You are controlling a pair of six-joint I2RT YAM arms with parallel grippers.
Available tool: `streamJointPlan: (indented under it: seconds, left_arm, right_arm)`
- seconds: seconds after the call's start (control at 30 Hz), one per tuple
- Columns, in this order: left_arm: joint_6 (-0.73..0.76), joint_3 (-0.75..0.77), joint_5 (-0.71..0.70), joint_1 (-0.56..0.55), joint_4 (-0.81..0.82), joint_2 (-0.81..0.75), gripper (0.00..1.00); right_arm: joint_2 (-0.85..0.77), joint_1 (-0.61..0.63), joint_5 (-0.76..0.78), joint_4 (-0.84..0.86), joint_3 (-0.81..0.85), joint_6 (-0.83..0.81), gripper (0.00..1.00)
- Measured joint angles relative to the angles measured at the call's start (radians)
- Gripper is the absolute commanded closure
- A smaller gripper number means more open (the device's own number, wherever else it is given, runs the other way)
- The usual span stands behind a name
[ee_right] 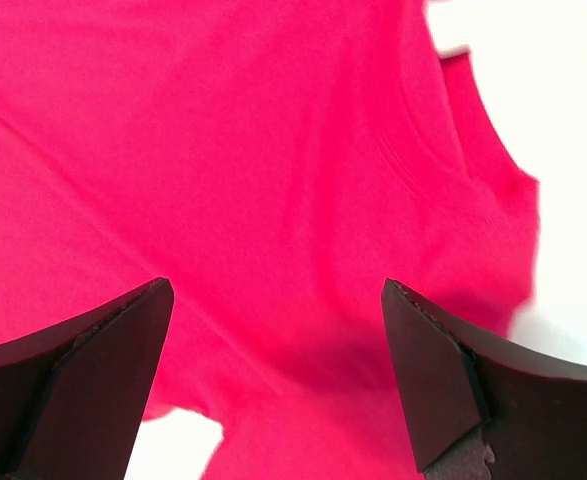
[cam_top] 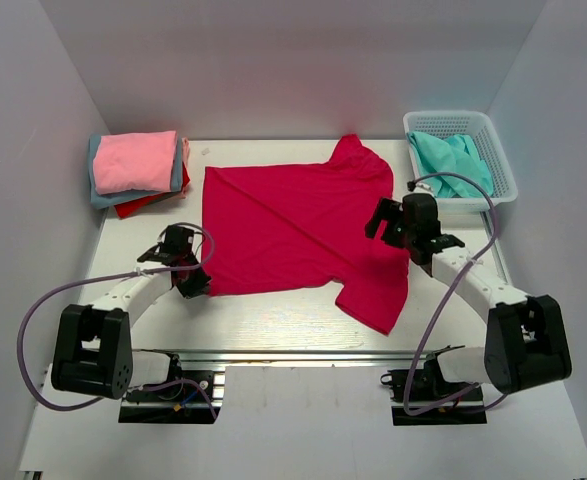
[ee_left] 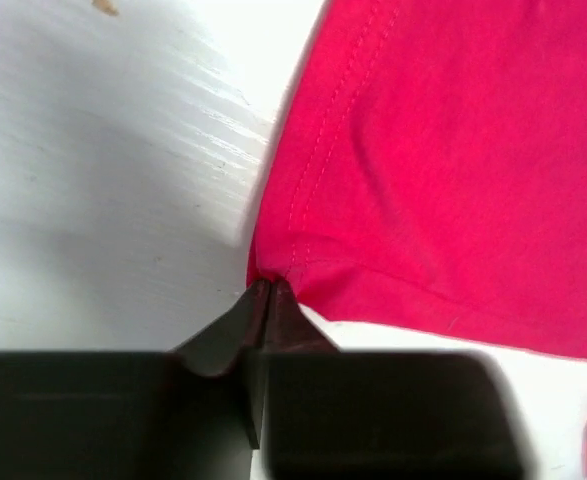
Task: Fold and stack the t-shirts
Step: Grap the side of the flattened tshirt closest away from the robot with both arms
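A crimson-magenta t-shirt (cam_top: 293, 225) lies spread on the table, creased along a diagonal, with one sleeve toward the near right. My left gripper (cam_top: 193, 285) is at the shirt's near-left corner. In the left wrist view its jaws (ee_left: 270, 287) are pinched together on the hem corner of the shirt (ee_left: 453, 180). My right gripper (cam_top: 383, 222) hovers over the shirt's right side. In the right wrist view it (ee_right: 273, 295) stands wide open above the cloth (ee_right: 273, 150), with nothing between its fingers.
At the back left is a folded stack with a light pink shirt (cam_top: 133, 160) on top, a grey-blue one (cam_top: 97, 186) and a red one (cam_top: 150, 204) under it. A white mesh basket (cam_top: 504, 171) at the back right holds a teal shirt (cam_top: 451, 160).
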Motion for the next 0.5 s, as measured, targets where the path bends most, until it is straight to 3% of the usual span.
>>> streamJointPlan:
  seconds: [0.23, 0.47, 0.5]
  left_arm:
    - [0.043, -0.025, 0.095, 0.0, 0.008, 0.008, 1.0]
    - [0.055, 0.058, 0.085, -0.001, -0.139, -0.097, 1.0]
    - [0.057, 0.082, 0.076, -0.001, -0.151, -0.12, 1.0]
  right_arm:
    - [-0.093, 0.0, 0.045, -0.217, -0.036, 0.028, 0.1]
    - [-0.173, 0.025, 0.05, -0.511, -0.048, 0.153, 0.1]
    - [-0.178, 0.032, 0.042, -0.561, -0.05, 0.175, 0.13]
